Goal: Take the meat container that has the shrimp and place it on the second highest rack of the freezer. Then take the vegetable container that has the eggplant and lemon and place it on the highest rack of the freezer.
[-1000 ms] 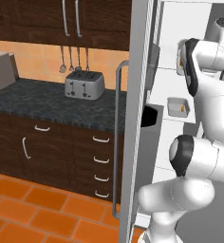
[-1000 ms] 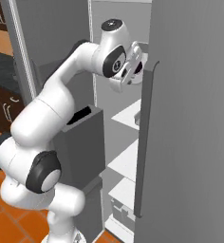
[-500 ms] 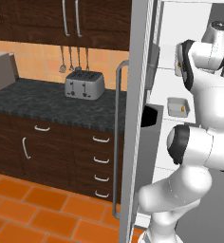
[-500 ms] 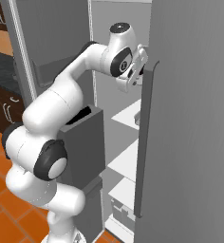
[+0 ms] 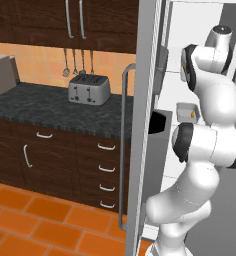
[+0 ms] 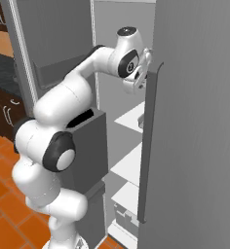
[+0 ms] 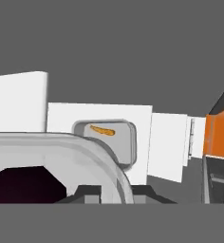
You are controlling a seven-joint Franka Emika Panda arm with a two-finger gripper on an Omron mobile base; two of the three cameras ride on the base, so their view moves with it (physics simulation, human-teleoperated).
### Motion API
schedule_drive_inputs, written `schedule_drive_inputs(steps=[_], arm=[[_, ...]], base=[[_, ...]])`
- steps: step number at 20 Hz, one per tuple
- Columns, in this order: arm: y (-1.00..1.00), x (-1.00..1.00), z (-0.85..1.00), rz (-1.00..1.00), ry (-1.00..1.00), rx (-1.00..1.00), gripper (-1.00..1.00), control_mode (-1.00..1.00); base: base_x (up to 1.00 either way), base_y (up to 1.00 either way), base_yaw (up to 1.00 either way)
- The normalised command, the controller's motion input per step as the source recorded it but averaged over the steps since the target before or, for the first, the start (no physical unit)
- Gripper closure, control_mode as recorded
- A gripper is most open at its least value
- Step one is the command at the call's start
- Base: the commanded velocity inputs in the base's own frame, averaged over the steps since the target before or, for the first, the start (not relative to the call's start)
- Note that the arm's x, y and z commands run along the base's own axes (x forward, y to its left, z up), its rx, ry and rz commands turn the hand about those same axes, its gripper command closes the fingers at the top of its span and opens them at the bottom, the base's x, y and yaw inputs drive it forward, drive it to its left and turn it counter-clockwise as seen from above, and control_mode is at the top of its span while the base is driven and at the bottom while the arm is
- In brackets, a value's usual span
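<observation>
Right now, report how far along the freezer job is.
Partly done: the shrimp container sits on a white freezer shelf. In hand: the jaws grip the rim of the vegetable container, dark eggplant inside. Left: setting it on the highest rack.

Shrimp tray (image 7: 107,137) sat on a white shelf (image 7: 161,142) ahead; grey tray rim (image 7: 85,152) blocked the near approach. Right of the shrimp tray, shelf lay bare.
</observation>
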Motion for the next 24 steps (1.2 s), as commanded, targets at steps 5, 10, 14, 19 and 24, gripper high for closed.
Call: schedule_drive_inputs(steps=[5,10,14,19,24], arm=[[-0.27,0.29,0.00,0.00,0.02,0.00,1.00,-1.00],[-0.18,0.11,0.03,0.00,0.00,0.00,1.00,-1.00],[-0.09,0.26,0.00,0.00,0.00,0.00,1.00,-1.00],[-0.01,0.34,0.00,-0.06,0.01,0.00,1.00,-1.00],[0.00,0.43,0.02,-0.24,0.03,0.00,1.00,-1.00]], base=[[0.00,0.00,0.00],[0.00,0.00,0.00],[0.00,0.00,0.00],[0.00,0.00,0.00],[0.00,0.00,0.00]])
